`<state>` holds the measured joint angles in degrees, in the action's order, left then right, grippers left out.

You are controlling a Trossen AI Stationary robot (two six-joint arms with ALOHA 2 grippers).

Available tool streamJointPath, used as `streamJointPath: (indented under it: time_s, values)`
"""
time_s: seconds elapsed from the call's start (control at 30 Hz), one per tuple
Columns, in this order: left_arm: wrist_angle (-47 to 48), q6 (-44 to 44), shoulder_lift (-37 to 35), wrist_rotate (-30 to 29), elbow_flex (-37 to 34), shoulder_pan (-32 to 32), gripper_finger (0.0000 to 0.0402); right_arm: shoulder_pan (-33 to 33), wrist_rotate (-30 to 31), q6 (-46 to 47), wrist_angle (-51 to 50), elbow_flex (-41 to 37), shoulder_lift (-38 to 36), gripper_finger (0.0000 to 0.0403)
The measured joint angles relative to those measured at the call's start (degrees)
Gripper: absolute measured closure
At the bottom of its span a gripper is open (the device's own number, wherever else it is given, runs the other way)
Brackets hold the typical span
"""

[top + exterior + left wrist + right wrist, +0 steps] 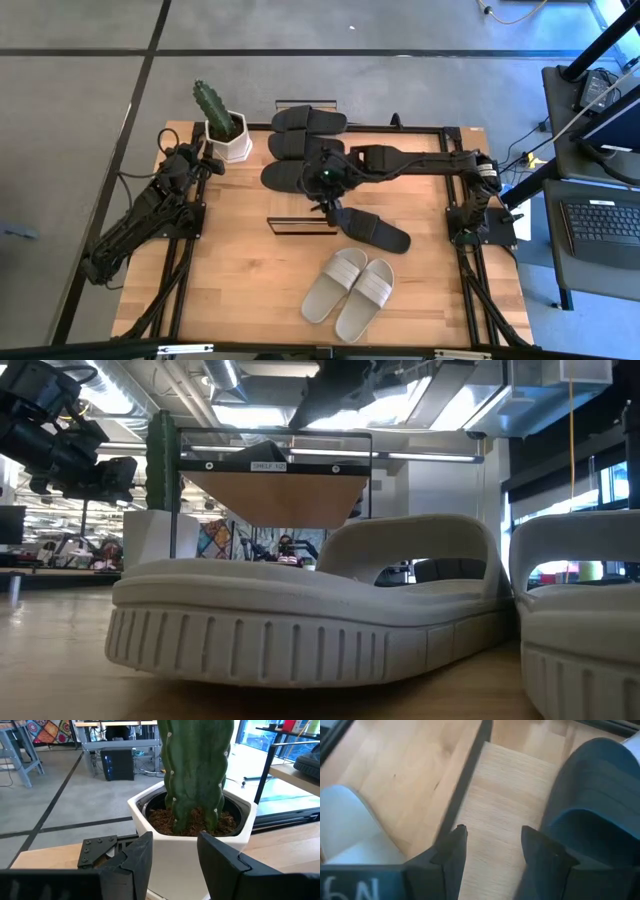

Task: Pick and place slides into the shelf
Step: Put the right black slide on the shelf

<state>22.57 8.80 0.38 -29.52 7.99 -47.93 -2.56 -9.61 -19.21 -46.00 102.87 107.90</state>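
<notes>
A wooden table (250,290) holds the shelf (300,222), over whose top the right gripper (492,842) hovers, fingers spread and empty, with black slides (592,810) just beside it, so it should centre over one strap before closing.

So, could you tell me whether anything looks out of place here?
One black slide lies askew on the wooden table beside the low wood-topped shelf, unpaired, while three black slides sit together on top.
</notes>
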Motion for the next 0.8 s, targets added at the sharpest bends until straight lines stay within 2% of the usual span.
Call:
streamJointPath:
  time_s: [0.17,0.7,0.8]
  values:
    - [0.0,0.0,0.0,0.0,0.0,0.0,0.0254,0.6,-0.1,3.5,0.4,0.0,0.2,0.0214]
    - [0.1,0.0,0.0,0.0,0.0,0.0,0.0254,0.5,0.0,5.8,0.5,-0.1,3.5,0.0214]
    - [0.1,0.0,0.0,0.0,0.0,0.0,0.0254,0.3,1.5,7.0,-0.5,-0.1,3.5,0.0214]
